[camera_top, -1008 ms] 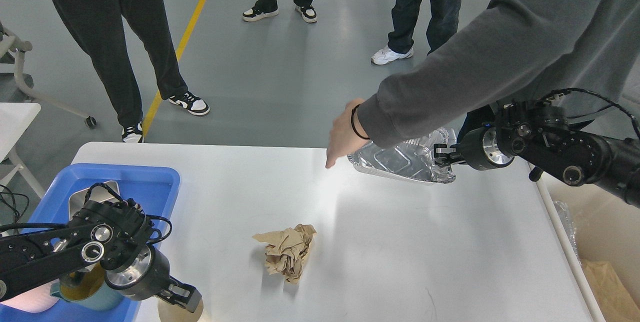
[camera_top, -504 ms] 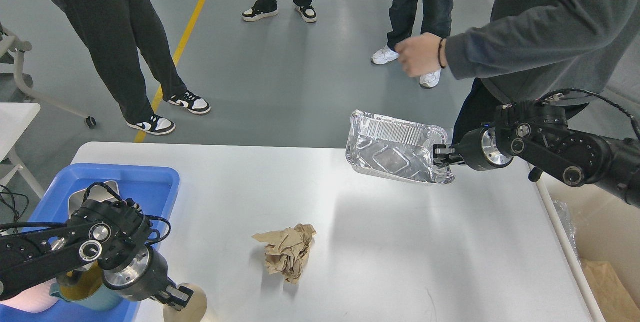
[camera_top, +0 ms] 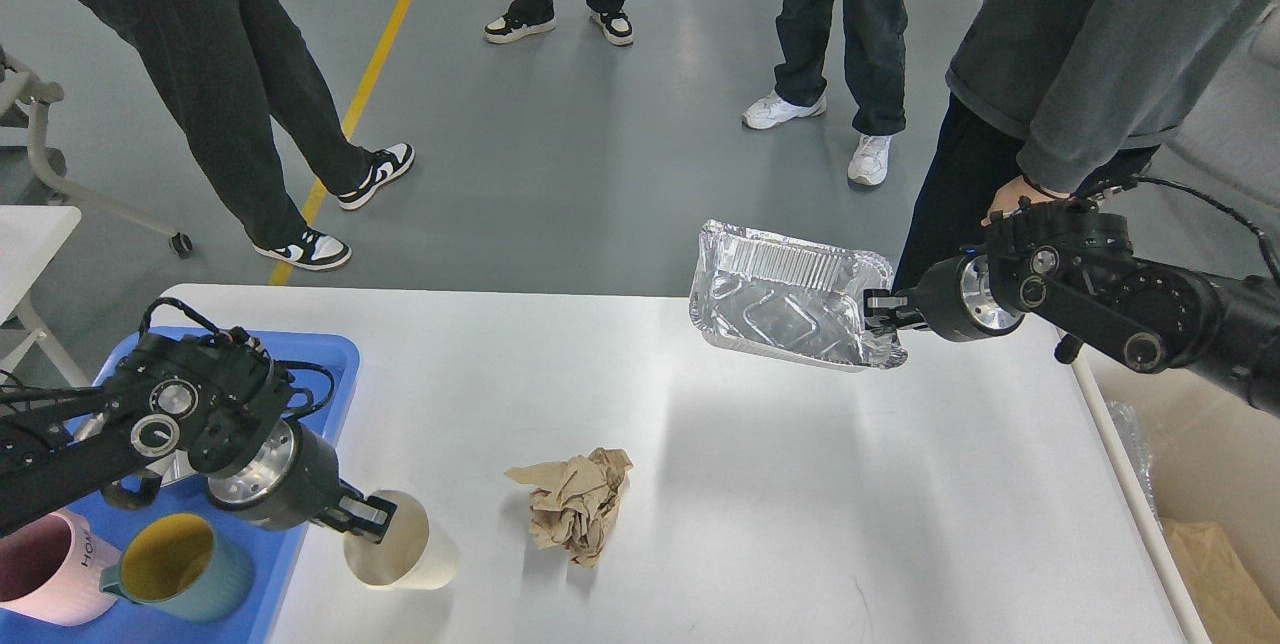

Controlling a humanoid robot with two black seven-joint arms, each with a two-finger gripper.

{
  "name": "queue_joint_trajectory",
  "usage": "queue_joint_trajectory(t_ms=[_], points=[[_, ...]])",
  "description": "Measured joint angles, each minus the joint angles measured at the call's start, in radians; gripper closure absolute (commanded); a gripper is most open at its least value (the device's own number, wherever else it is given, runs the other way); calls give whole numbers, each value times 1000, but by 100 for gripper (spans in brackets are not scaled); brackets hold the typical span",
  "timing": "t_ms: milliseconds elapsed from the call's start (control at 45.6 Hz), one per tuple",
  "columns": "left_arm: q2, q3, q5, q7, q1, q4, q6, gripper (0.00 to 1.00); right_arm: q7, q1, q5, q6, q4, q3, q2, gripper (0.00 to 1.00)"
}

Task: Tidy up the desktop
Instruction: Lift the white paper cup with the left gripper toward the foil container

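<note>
left pincer [camera_top: 368, 516] gripping cup [camera_top: 402, 555], right pincer [camera_top: 877, 314] gripping foil tray [camera_top: 783, 294]

Both arms are showing matte black jointed housings, each one carrying a polished silver ring at the wrist, small round silver-rimmed caps along its side, thin black cables looping over the top, and a black 2-finger gripper, left gripper [camera_top: 368, 516] and right gripper [camera_top: 878, 311].

A blue tray [camera_top: 320, 349] holds a pink mug [camera_top: 40, 579] and a teal mug [camera_top: 180, 579] side by side. Four people [camera_top: 230, 74] stand on grey floor [camera_top: 560, 154] crossed by a yellow line [camera_top: 375, 64]. A side table [camera_top: 30, 234] shows at left.
</note>
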Motion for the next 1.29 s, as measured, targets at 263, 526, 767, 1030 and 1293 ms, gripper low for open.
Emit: queue_joint_trajectory(t_ms=[263,526,767,1030,1293], points=[[-7,-92,-176,24,-169,-43,0,97,0,1,0,1,-1,0,1,100],[-9,-17,-502,49,-564,-41,0,97,0,2,2,2,-1,-1,1,100],[-19,176,-800,53,-952,4,0,97,-1,2,2,3,-3,-3,0,100],[-101,276,-928,53,-1150,139,0,97,-2,4,2,3,-2,-3,-1,100],[-299,347,-916,56,-1137,434,0,97,-2,15,2,4,0,-3,-2,100]])
